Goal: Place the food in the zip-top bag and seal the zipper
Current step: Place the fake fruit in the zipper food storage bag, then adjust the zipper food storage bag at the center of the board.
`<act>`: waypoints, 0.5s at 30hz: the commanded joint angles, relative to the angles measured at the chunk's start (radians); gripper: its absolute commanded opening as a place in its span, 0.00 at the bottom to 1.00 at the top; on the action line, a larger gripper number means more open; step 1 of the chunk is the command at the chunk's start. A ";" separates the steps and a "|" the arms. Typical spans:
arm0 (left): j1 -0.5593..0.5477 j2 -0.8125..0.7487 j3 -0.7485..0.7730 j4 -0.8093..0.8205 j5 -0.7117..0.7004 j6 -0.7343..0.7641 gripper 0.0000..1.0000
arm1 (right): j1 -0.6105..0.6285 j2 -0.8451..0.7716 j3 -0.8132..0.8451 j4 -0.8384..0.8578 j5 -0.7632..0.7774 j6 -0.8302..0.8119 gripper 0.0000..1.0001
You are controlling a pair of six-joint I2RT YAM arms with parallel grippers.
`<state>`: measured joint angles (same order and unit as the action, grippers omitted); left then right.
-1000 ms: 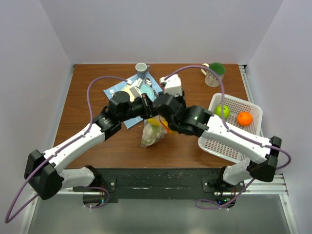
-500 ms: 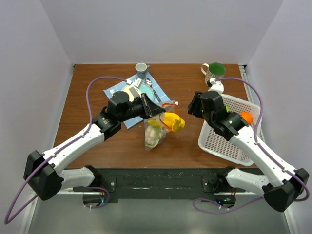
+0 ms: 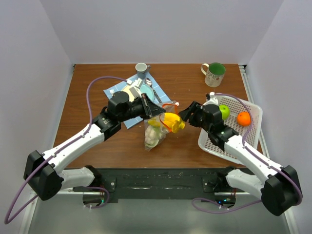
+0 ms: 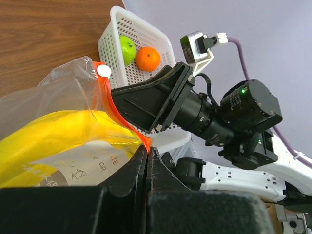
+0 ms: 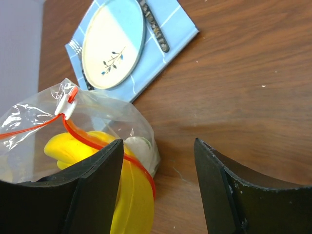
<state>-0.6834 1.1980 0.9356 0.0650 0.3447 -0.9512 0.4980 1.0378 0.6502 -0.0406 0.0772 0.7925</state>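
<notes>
The clear zip-top bag (image 3: pixel 154 136) hangs over the table's middle. My left gripper (image 3: pixel 154 113) is shut on its orange-red zipper (image 4: pixel 113 108), pinched at the jaw tips (image 4: pixel 146 150). A yellow banana (image 3: pixel 171 121) pokes out of the bag's mouth, and a pale green leafy piece (image 5: pixel 141 145) lies lower inside. My right gripper (image 3: pixel 185 115) stands open just right of the banana, with the fruit's end between its fingers; the left finger (image 5: pixel 92 185) is against the bag side. A green apple (image 3: pixel 224 111) and an orange (image 3: pixel 243 118) lie in the white basket (image 3: pixel 239 100).
A blue cloth (image 3: pixel 117 90) with a plate (image 5: pixel 114 46) and cutlery lies behind the bag. A grey cup (image 3: pixel 141 69) stands at the back middle and a green-lined mug (image 3: pixel 214 74) at the back right. The basket sits near the right edge.
My right gripper left the bag mouth, swung right toward the basket, then came back low beside the banana with its jaws wider. The banana now sticks out of the bag. The left gripper held still.
</notes>
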 commanded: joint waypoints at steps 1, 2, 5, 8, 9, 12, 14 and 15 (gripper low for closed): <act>-0.005 -0.034 0.032 0.068 0.025 -0.004 0.00 | -0.003 -0.030 -0.066 0.287 -0.043 0.040 0.64; -0.004 -0.032 0.034 0.070 0.025 -0.004 0.00 | -0.001 -0.042 -0.089 0.309 -0.045 0.040 0.63; -0.005 -0.034 0.037 0.068 0.027 -0.004 0.00 | -0.003 -0.070 -0.118 0.361 -0.048 0.027 0.63; -0.004 -0.031 0.037 0.068 0.028 -0.004 0.00 | -0.003 -0.090 -0.138 0.396 -0.056 0.011 0.63; -0.004 -0.032 0.037 0.068 0.030 -0.004 0.00 | -0.003 -0.102 -0.141 0.398 -0.059 0.004 0.63; -0.004 -0.032 0.038 0.070 0.030 -0.006 0.00 | -0.003 -0.110 -0.152 0.409 -0.071 -0.013 0.63; -0.005 -0.031 0.037 0.073 0.031 -0.008 0.00 | -0.003 -0.099 -0.135 0.395 -0.074 -0.030 0.63; -0.004 -0.029 0.037 0.073 0.033 -0.008 0.00 | -0.003 -0.091 -0.129 0.393 -0.077 -0.042 0.63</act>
<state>-0.6834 1.1980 0.9356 0.0650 0.3561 -0.9512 0.4980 0.9401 0.5098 0.2943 0.0250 0.7967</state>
